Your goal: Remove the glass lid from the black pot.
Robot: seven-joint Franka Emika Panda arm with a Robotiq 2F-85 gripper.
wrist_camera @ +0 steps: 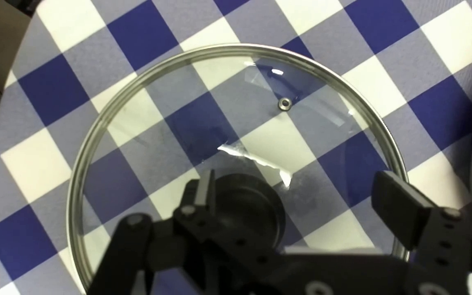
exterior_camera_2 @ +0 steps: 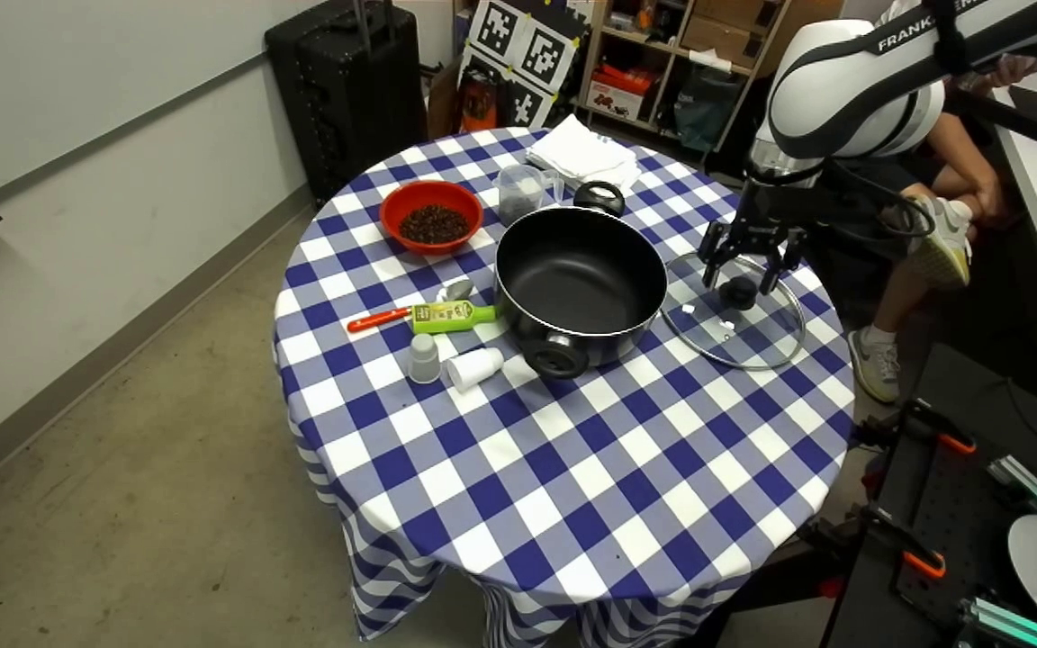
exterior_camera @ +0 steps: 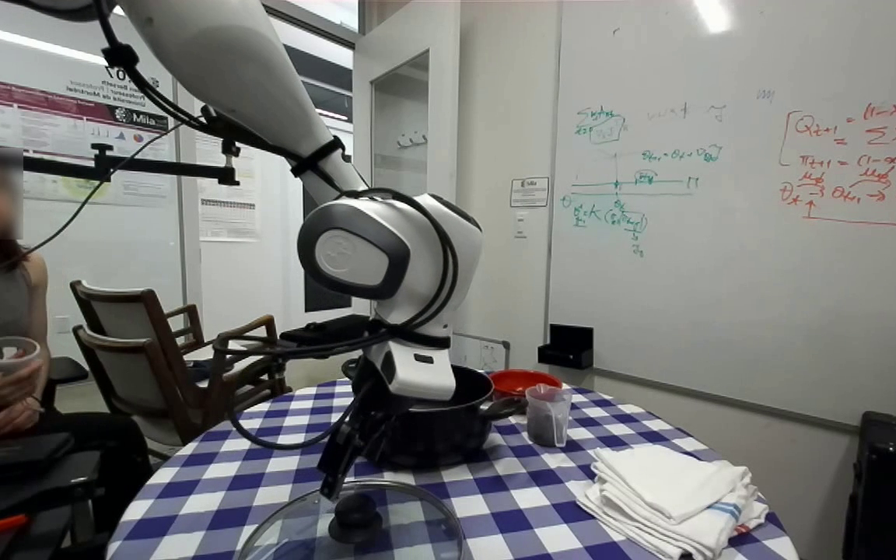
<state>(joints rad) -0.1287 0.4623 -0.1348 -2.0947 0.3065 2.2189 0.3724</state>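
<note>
Black pot (exterior_camera_2: 580,281), blue-checked tablecloth (exterior_camera_2: 572,477)

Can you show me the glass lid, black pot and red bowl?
Glass lid (wrist_camera: 240,127), wrist view: on the clear glass.
Black pot (exterior_camera_2: 580,283), in an exterior view: inner base.
Red bowl (exterior_camera_2: 430,193), in an exterior view: inner wall.

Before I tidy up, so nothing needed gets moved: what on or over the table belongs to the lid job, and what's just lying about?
For the job:
black pot, uncovered
glass lid, off the pot
gripper, open over the lid

Lying about:
red bowl
measuring cup
white cloths
green bottle-shaped item
orange-handled utensil
gray cup-like item
white cup-like item
</note>
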